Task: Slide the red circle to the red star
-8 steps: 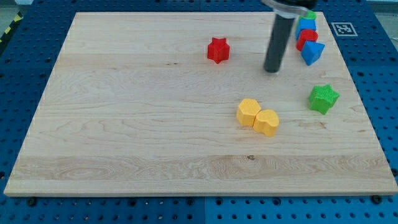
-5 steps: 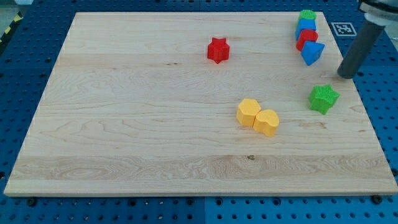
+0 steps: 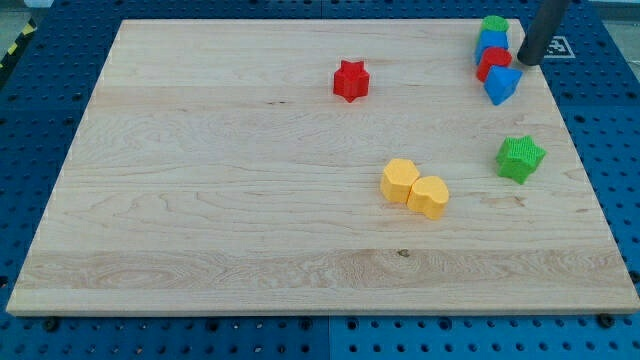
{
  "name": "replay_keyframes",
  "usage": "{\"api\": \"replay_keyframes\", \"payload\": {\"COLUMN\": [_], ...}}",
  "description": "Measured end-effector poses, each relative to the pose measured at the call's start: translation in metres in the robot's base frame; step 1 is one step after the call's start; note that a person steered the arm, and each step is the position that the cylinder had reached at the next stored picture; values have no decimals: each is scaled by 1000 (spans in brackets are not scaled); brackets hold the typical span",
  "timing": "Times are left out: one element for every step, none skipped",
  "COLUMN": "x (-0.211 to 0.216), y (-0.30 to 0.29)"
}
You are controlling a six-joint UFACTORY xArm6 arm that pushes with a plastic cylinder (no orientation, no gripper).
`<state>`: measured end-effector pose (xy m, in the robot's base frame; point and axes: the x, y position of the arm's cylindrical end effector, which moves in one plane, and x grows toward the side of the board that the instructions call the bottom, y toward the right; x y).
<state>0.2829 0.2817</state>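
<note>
The red circle (image 3: 492,60) sits near the view's top right corner of the wooden board, wedged in a tight column of blocks. A blue block (image 3: 493,42) and a green block (image 3: 494,24) lie above it, and a blue triangle (image 3: 502,84) lies below it. The red star (image 3: 351,80) lies alone toward the top middle, well to the left of the circle. My tip (image 3: 527,62) is just right of the red circle, close to it and at the board's right edge.
A green star (image 3: 521,158) lies at the right side below the column. Two yellow blocks (image 3: 400,180) (image 3: 429,196) touch each other below the middle. A black-and-white marker tag (image 3: 556,46) lies off the board beside my tip.
My tip swung from left of the block column out past the board's right edge, then moved up to sit just right of the red circle. No block has moved.
</note>
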Motion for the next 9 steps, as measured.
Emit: {"api": "replay_keyframes", "payload": {"x": [3, 5, 6, 10, 13, 25, 36, 46, 59], "y": [-8, -38, -71, -90, -90, -90, -88, -75, -62]}}
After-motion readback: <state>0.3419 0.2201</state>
